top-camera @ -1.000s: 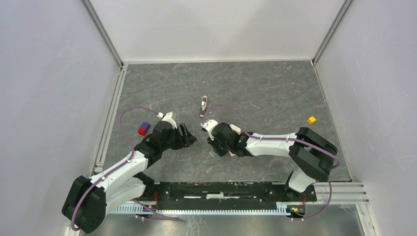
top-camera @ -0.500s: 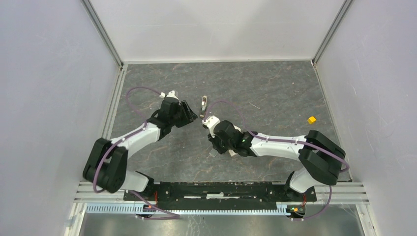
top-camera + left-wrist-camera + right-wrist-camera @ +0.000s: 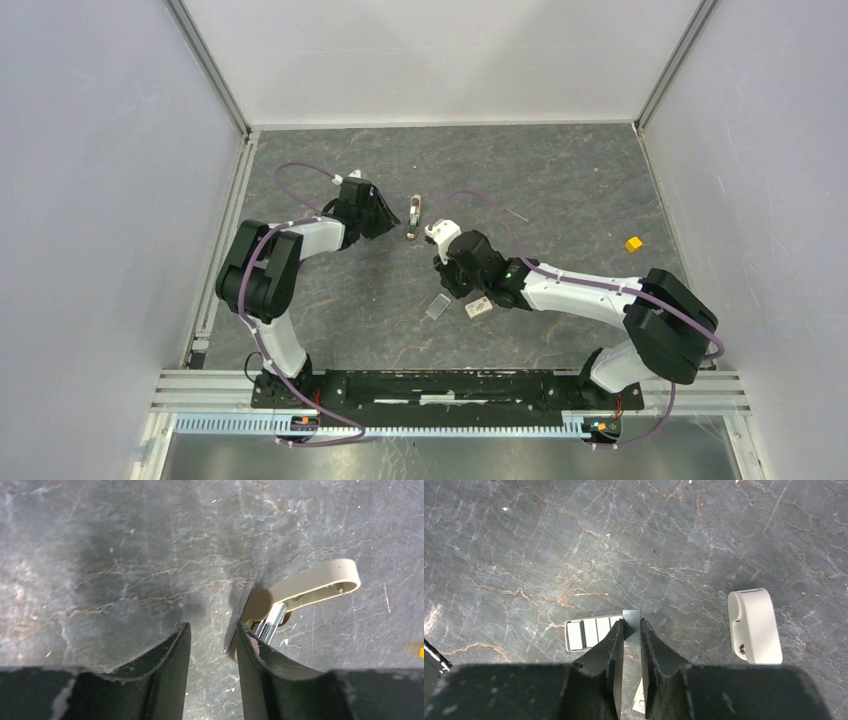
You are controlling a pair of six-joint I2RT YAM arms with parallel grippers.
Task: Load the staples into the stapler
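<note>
The left arm (image 3: 300,238) is folded back sharply at the elbow, with its forearm reaching toward the stapler (image 3: 413,218) on the desk (image 3: 560,170). Its hand (image 3: 210,630) sits low just left of the stapler. The jaws are partly apart with nothing between them, and one finger is just short of the stapler's beige base.

The right arm (image 3: 580,292) stretches long and low from the stapler's other side. Its hand (image 3: 632,624) is tipped downward and pinched on a thin grey sliver (image 3: 632,615).

Nearer the arm bases than the stapler, the grey strip (image 3: 437,306) and white box (image 3: 478,307) lie side by side on the desk, not touching.
</note>
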